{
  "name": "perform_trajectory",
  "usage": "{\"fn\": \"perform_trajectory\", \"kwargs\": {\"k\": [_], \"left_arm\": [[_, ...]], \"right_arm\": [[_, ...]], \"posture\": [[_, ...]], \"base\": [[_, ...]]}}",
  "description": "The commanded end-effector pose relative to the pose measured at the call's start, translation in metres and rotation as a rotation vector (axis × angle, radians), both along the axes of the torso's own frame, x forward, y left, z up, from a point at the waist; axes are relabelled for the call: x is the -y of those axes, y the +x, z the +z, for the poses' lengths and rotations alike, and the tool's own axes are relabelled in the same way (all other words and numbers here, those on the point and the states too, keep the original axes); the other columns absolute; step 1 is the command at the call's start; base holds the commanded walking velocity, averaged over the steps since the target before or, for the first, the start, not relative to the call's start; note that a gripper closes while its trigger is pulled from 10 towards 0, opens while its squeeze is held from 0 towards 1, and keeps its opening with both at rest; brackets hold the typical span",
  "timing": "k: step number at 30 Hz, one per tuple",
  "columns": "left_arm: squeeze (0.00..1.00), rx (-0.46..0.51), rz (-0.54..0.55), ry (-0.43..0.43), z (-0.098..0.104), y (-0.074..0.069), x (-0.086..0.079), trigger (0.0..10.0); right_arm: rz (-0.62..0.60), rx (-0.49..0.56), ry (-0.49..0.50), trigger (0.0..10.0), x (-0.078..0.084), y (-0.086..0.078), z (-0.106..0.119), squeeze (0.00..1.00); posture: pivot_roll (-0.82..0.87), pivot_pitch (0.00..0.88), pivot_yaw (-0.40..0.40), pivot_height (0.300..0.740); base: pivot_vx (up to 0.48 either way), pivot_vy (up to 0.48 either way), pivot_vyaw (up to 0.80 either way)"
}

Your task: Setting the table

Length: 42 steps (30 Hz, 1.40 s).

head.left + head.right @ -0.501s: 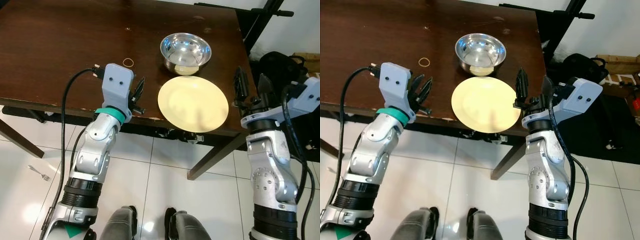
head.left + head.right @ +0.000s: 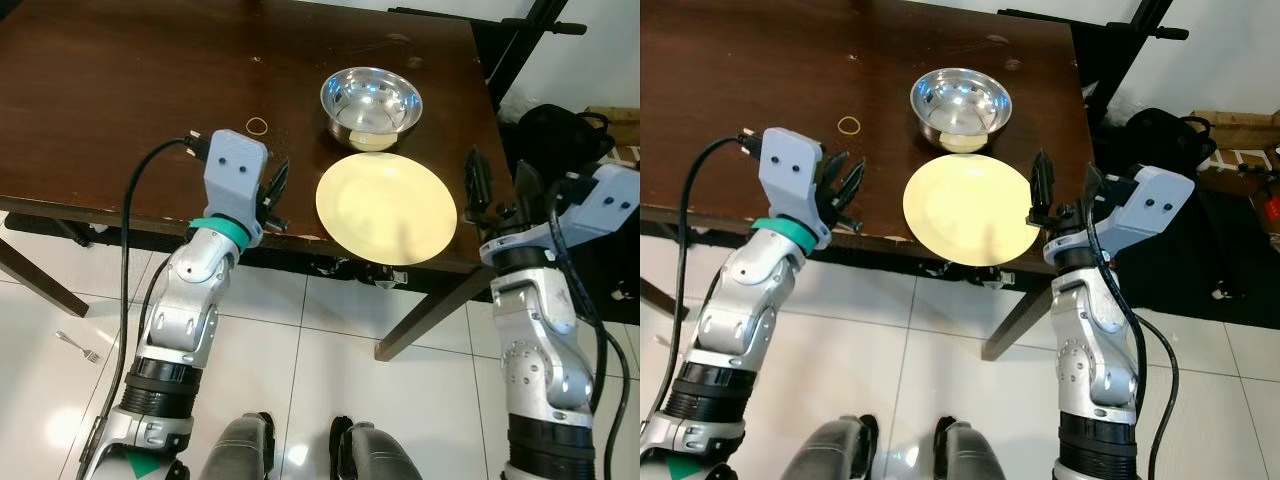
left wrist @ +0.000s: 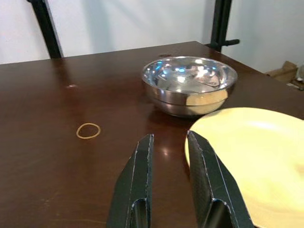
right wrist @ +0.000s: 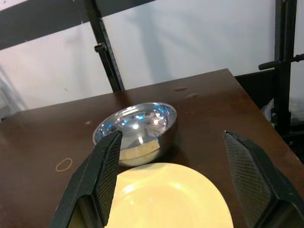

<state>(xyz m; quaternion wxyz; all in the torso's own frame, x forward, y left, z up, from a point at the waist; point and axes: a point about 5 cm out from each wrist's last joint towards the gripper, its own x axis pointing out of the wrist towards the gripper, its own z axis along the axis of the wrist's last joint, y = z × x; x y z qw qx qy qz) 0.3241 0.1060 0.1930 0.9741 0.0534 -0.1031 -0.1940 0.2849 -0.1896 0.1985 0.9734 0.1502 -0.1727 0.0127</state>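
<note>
A pale yellow plate point(image 2: 386, 208) lies at the near edge of the dark wooden table point(image 2: 120, 90), slightly overhanging it. Just behind the plate stands an empty steel bowl point(image 2: 370, 100). My left gripper point(image 2: 275, 190) hovers over the table edge left of the plate, open by a narrow gap and holding nothing; in its wrist view its fingers point(image 3: 142, 161) point between the plate point(image 3: 251, 152) and a rubber band point(image 3: 89, 130). Off the plate's right rim, near the table corner, my right gripper point(image 2: 500, 180) is wide open and empty, facing the plate point(image 4: 166, 194) and the bowl point(image 4: 135, 128).
A rubber band point(image 2: 257, 125) lies on the table left of the bowl. A fork point(image 2: 78, 345) lies on the white tiled floor at the left. A black bag point(image 2: 560, 130) and a black stand point(image 2: 520, 40) sit beyond the table's right edge.
My right gripper has dropped slightly beside the plate. The left gripper, plate and bowl are where they were.
</note>
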Motion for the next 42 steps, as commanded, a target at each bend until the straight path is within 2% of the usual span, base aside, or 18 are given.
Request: {"fn": "perform_trajectory", "kwargs": {"k": [1, 14, 37, 41, 42], "left_arm": [[0.00, -0.020, -0.039, 0.015, -0.0045, -0.0049, 0.0018, 10.0], [0.00, -0.010, -0.052, 0.026, -0.0017, -0.0088, -0.0011, 10.0], [0.00, -0.012, -0.048, 0.017, 0.0000, -0.0097, -0.0002, 10.0], [0.00, -0.011, -0.048, 0.016, 0.0004, -0.0090, 0.0003, 10.0], [0.00, -0.011, -0.048, 0.016, 0.0005, -0.0089, 0.0004, 10.0]], "right_arm": [[-0.001, -0.047, -0.009, 10.0, 0.0047, -0.0016, -0.0097, 0.00], [-0.006, -0.050, -0.015, 10.0, 0.0054, -0.0016, -0.0105, 0.00], [0.002, -0.057, -0.012, 10.0, 0.0045, -0.0012, -0.0120, 0.00], [0.004, -0.050, 0.008, 10.0, 0.0055, -0.0011, -0.0106, 0.00], [0.003, -0.052, 0.044, 10.0, 0.0068, -0.0006, -0.0097, 0.00]], "posture": [[0.12, 0.066, 0.011, 0.740], [0.12, 0.072, 0.010, 0.740], [0.12, 0.080, 0.011, 0.740], [0.12, 0.079, 0.012, 0.740], [0.12, 0.079, 0.011, 0.740]], "base": [[0.000, 0.000, 0.00], [0.000, 0.000, 0.00], [-0.353, 0.000, 0.00], [-0.353, 0.000, 0.00], [-0.356, 0.000, 0.00]]}}
